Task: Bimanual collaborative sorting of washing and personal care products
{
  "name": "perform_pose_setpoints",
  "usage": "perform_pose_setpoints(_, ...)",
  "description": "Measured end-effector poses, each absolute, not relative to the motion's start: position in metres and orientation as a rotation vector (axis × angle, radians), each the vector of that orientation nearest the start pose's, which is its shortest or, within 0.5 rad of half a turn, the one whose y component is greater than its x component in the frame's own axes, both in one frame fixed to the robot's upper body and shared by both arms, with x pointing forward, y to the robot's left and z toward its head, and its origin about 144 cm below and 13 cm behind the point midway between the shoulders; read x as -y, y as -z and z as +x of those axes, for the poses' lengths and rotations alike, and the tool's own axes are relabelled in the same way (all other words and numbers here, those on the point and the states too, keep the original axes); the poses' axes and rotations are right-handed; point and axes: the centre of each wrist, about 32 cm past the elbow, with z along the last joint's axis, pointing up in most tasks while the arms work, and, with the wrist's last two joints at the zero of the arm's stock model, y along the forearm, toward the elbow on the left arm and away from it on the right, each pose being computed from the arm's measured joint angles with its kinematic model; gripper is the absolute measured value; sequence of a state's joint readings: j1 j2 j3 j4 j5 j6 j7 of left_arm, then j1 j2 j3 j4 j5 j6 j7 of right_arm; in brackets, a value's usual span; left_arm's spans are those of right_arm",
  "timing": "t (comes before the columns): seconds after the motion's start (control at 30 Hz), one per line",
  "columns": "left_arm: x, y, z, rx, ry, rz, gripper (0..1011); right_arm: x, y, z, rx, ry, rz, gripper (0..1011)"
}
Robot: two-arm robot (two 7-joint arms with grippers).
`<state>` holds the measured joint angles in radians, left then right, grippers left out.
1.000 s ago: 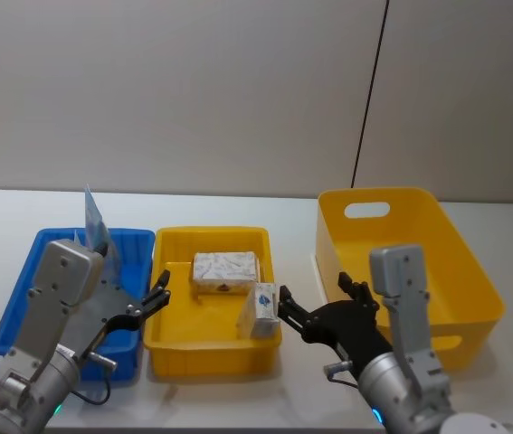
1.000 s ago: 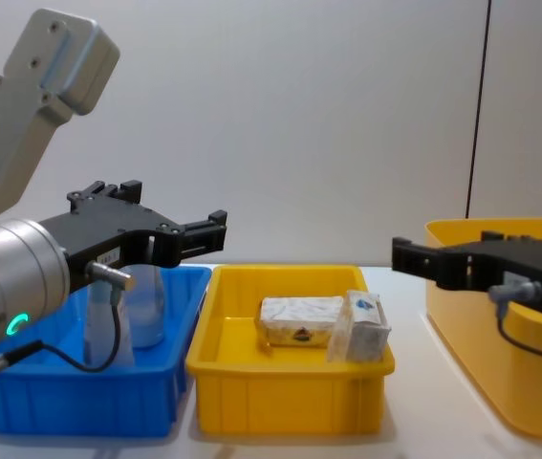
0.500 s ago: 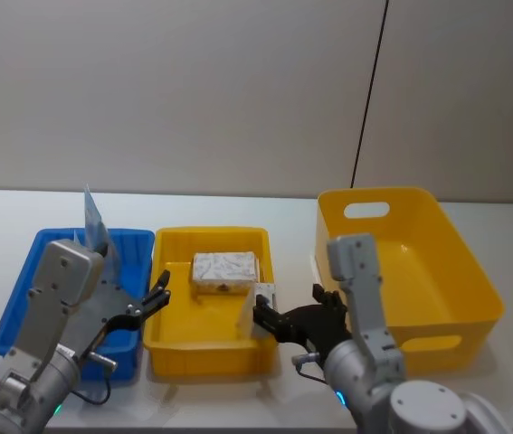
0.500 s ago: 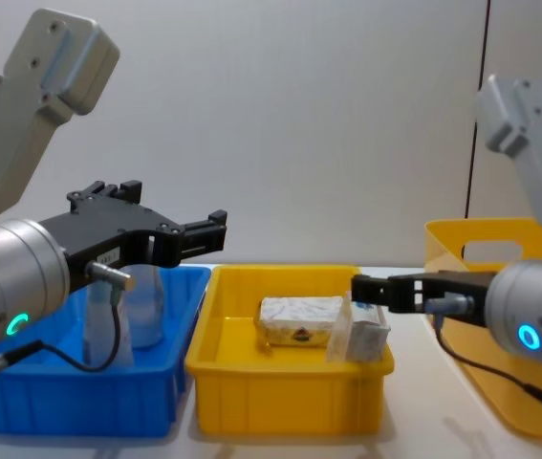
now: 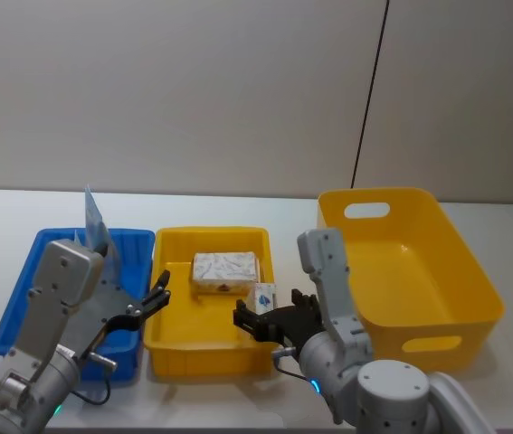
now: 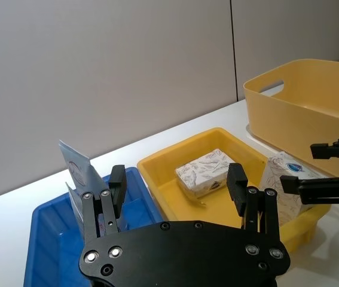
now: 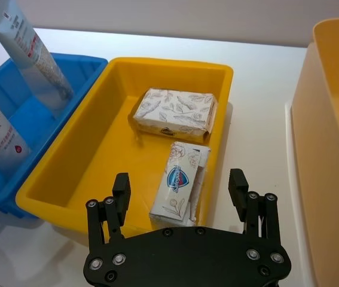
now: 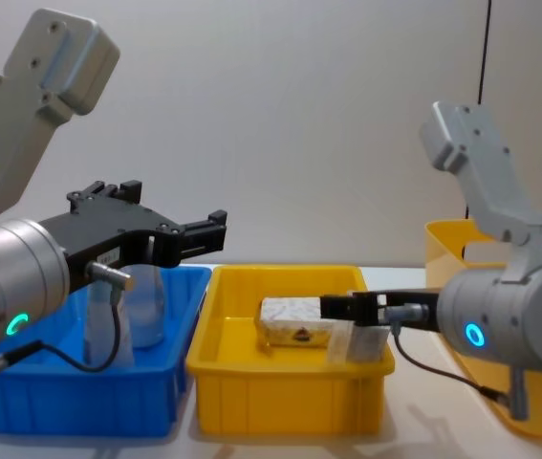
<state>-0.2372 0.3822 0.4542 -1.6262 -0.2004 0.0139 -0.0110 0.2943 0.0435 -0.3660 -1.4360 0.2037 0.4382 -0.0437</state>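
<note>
The squeeze tubes (image 7: 31,54), the tallest of the products, are seen standing upright in the blue bin (image 7: 43,128) that adjoins the left side of the shallow yellow tray (image 7: 169,63). The large yellow tub (image 5: 392,271), set just right of the tray, is seen to hold nothing. The marbled wrapped block (image 7: 175,113) is laid flat toward the tray's far end. The small white packet (image 7: 180,182) is propped close to the tray's right wall, nearer its front edge, apart from the block.

The left gripper (image 6: 176,182) is held with its jaws spread wide and nothing between them, above the tray's front left corner. The right gripper (image 5: 265,307) is poised above the tray's front right part, jaws likewise spread wide and empty, with the packet framed between them.

The step in hand is judged to be the pick of the packet. Little room is left between the packet and the tray's right wall, so the outer finger is best brought inside that wall before any descent. A straight lowering is advised, with the packet's narrower faces squeezed gently, since the wrapper is likely to crumple or slip.
</note>
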Motion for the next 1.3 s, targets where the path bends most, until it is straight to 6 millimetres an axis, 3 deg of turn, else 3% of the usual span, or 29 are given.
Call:
perform_pose_setpoints(0.93,-0.198,-1.204,0.492,0.268,-1.124,0.061,1001,0.105,-1.192,0.549,-0.312,1.201,-0.311,1004)
perform_pose_setpoints(1.1,-0.198,-1.204,0.492,0.268,-1.124,0.061,1001,0.104,-1.191,0.55,-0.318,1.201,-0.314,919)
perform_pose_setpoints(1.3,-0.198,-1.204,0.492,0.268,-1.124,0.061,1001,0.102,-1.191,0.552,-0.322,1.201,-0.319,738)
